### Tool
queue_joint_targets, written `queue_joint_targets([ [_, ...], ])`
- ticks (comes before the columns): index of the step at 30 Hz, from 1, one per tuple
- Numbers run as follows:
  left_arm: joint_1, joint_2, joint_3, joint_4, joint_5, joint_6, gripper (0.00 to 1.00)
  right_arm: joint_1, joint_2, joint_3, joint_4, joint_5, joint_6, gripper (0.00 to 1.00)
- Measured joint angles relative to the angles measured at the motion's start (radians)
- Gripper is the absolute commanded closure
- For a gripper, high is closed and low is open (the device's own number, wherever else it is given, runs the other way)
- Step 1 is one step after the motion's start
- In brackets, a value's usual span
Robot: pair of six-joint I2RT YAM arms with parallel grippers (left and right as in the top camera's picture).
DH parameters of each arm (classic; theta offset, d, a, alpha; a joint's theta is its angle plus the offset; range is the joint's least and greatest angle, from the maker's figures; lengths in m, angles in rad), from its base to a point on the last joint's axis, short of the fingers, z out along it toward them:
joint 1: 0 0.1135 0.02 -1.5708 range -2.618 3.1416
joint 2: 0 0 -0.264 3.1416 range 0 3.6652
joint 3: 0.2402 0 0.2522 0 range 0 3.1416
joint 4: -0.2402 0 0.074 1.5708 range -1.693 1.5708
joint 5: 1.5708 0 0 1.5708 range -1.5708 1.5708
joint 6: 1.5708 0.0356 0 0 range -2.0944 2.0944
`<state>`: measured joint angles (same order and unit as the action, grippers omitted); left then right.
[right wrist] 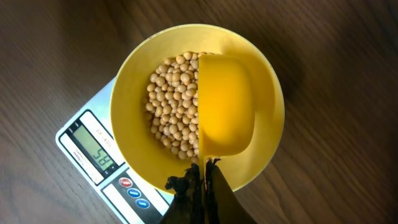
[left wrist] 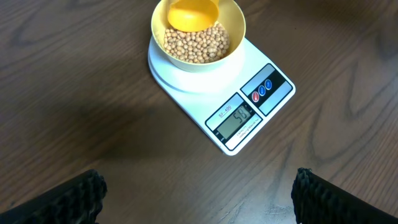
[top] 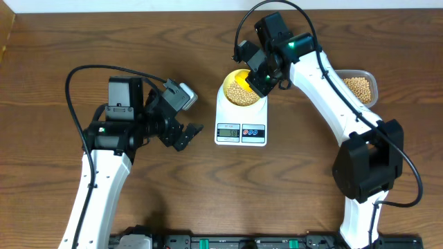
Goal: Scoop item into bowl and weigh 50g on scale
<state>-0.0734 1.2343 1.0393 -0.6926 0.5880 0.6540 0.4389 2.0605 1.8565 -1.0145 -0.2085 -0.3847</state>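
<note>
Overhead first: the right fingers (top: 261,81) hang over the small round pale yellow bowl (top: 226,93). The bowl sits on the white rectangular digital kitchen scale (top: 241,142) mid-desk, with the small round tan beans (top: 241,95) inside it. The left fingers (top: 185,136) are spread with nothing in them, just left of the scale and not touching it. A clear rounded plastic container (top: 360,86) holding more beans sits off to the right on the dark wooden desk (top: 69,41), and there's plenty of bare wood on the left.

Left wrist cam: the two fingers sit in the bottom corners, wide apart, with open desk between them and the scale. The display looks like 58.

Right wrist cam: the fingers are pressed together on the handle of a bright yellow plastic scoop (right wrist: 225,106). Its cup sits inside the bowl's right half, against the beans.
</note>
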Motion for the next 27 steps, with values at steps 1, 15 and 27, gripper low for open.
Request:
queue_joint_targets([
  [1, 0.000, 0.000, 0.000, 0.000, 0.000, 0.000, 0.02, 0.000, 0.000, 0.000, 0.000, 0.000, 0.000, 0.99],
  [15, 0.000, 0.000, 0.000, 0.000, 0.000, 0.000, 0.02, 0.001, 0.022, -0.001, 0.010, 0.019, 0.000, 0.99],
  [27, 0.000, 0.000, 0.000, 0.000, 0.000, 0.000, 0.02, 0.022, 0.022, -0.001, 0.010, 0.019, 0.000, 0.99],
])
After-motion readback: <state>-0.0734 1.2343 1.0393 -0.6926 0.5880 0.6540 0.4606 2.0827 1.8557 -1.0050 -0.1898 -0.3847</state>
